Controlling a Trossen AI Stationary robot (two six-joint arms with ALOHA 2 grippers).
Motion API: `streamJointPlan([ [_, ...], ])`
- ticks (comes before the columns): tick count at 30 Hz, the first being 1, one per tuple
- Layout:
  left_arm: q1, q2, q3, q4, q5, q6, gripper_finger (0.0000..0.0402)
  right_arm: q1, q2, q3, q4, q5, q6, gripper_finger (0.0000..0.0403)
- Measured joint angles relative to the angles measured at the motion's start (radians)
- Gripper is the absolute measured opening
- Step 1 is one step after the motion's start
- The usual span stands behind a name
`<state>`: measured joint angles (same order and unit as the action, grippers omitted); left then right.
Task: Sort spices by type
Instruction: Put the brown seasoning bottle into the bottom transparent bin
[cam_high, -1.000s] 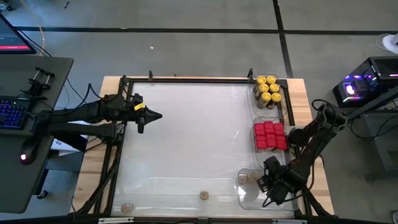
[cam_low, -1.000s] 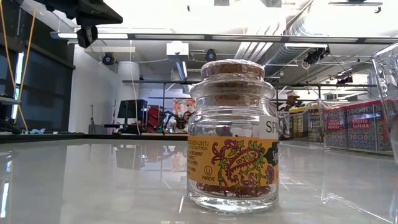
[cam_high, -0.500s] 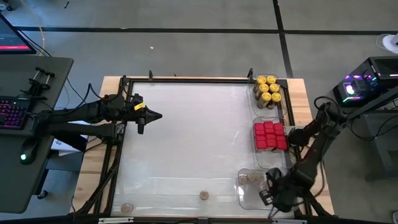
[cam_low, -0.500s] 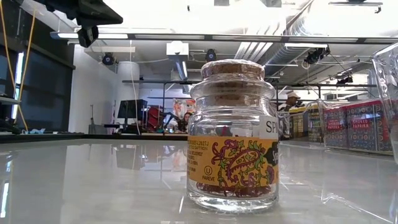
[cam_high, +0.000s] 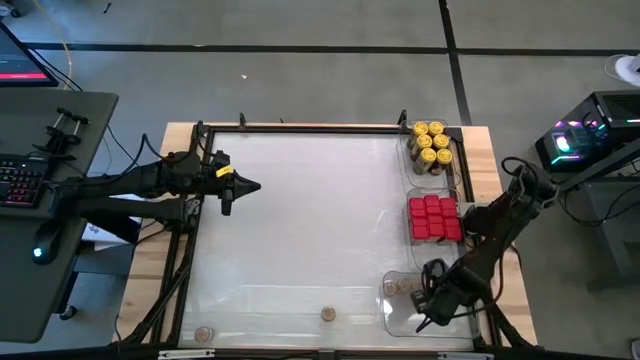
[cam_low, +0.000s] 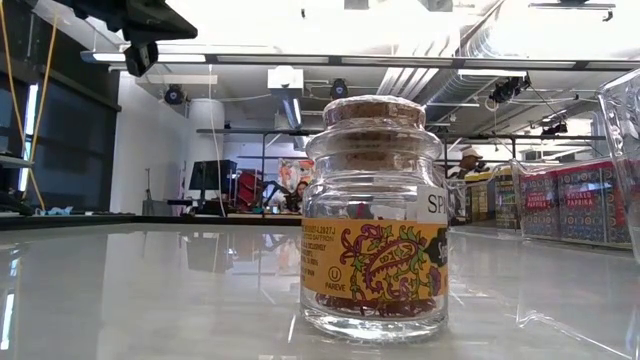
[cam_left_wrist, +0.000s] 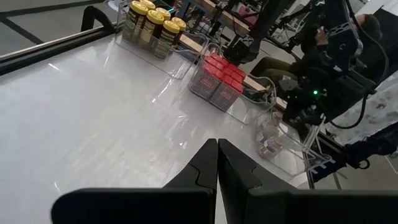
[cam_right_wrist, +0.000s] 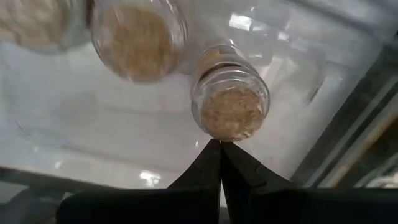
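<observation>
Yellow-lidded jars (cam_high: 432, 145) fill a clear tray at the far right, and red tins (cam_high: 433, 218) fill the tray in front of it. Cork-topped jars (cam_high: 400, 287) stand in the near-right tray (cam_high: 402, 316). My right gripper (cam_high: 424, 302) hangs shut over this tray, pointing steeply down, its tips (cam_right_wrist: 219, 147) just beside one cork jar (cam_right_wrist: 230, 106). Another cork jar (cam_high: 327, 314) stands on the table near the front edge, large in the low view (cam_low: 375, 220). A further one (cam_high: 204, 334) is at the near left. My left gripper (cam_high: 247, 187) waits shut at the far left.
A dark frame (cam_high: 300, 127) rims the white table. The trays' clear walls (cam_left_wrist: 249, 109) rise along the right side. A desk with a keyboard (cam_high: 20, 180) stands left of the table. The wide middle of the table (cam_high: 310, 220) holds nothing.
My right gripper has swung a little toward the near edge and come back over the near-right tray, its wrist turning as it went. The jars and my left arm have kept still.
</observation>
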<state>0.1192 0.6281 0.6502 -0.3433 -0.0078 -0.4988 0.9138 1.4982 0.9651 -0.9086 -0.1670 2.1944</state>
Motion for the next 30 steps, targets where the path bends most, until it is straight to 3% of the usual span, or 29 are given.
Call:
streamJointPlan([
  [12, 0.0, 0.0, 0.0, 0.0, 0.0, 0.005, 0.0, -0.018, 0.0, 0.002, 0.012, 0.08, -0.015, 0.0001],
  [18, 0.0, 0.0, 0.0, 0.0, 0.0, 0.005, 0.0, 0.023, 0.0, 0.033, 0.043, -0.044, -0.026, 0.0],
  [21, 0.0, 0.0, 0.0, -0.005, 0.001, 0.005, 0.0, 0.059, -0.002, 0.111, -0.013, -0.04, -0.003, 0.0],
  [24, 0.0, 0.0, 0.0, -0.016, 0.011, 0.003, 0.0, 0.068, -0.003, 0.211, -0.025, 0.127, -0.026, 0.0],
  [30, 0.0, 0.0, 0.0, -0.057, 0.027, -0.005, 0.0, -0.03, -0.006, 0.37, 0.078, 0.844, -0.309, 0.0],
])
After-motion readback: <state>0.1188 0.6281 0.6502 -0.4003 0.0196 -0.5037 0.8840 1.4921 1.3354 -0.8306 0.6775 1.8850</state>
